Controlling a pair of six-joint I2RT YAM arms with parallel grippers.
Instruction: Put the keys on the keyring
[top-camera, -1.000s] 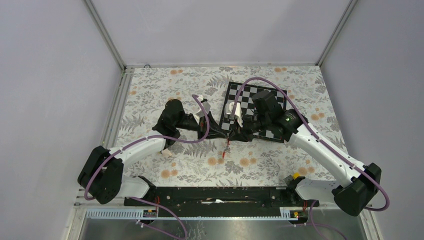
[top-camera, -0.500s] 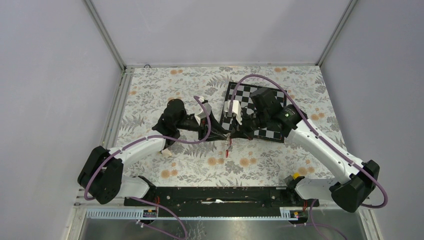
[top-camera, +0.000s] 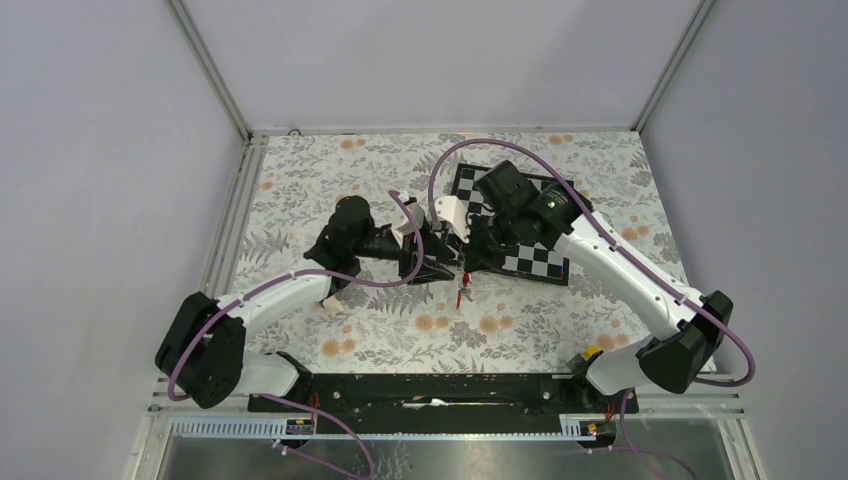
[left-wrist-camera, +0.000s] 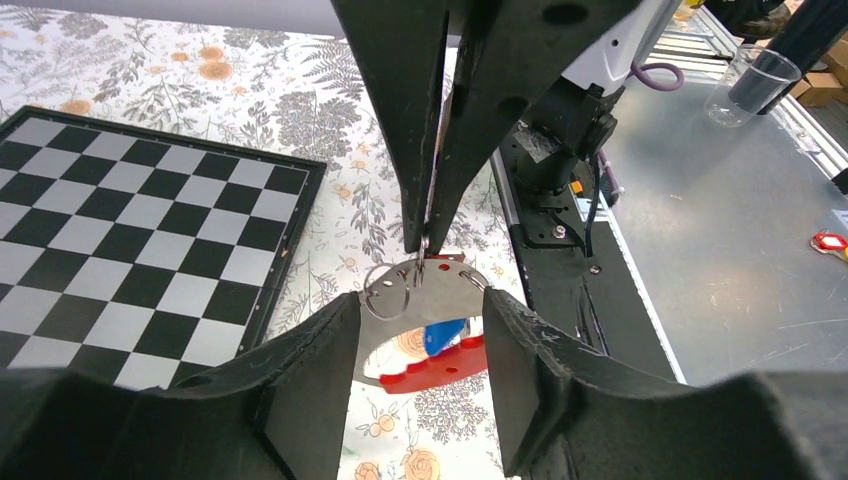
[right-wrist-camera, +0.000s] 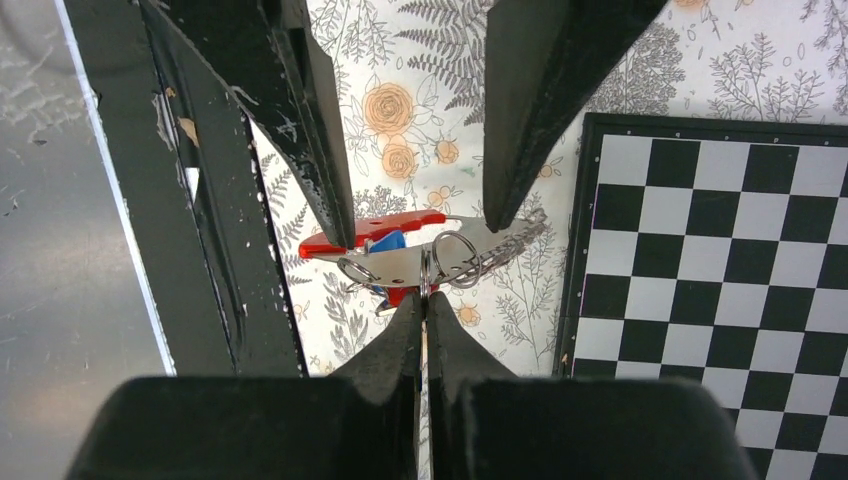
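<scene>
Keyring pinched in right jaws, left jaws parted, blue key half hidden

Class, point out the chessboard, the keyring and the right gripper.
chessboard (left-wrist-camera: 120, 250): left wrist view, a middle square.
keyring (right-wrist-camera: 395, 265): right wrist view, its grey part.
right gripper (right-wrist-camera: 424, 298): right wrist view, the closed fingertips.

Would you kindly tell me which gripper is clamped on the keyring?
The right gripper, jaws shut on the keyring; the left gripper stands open either side of it.
</scene>
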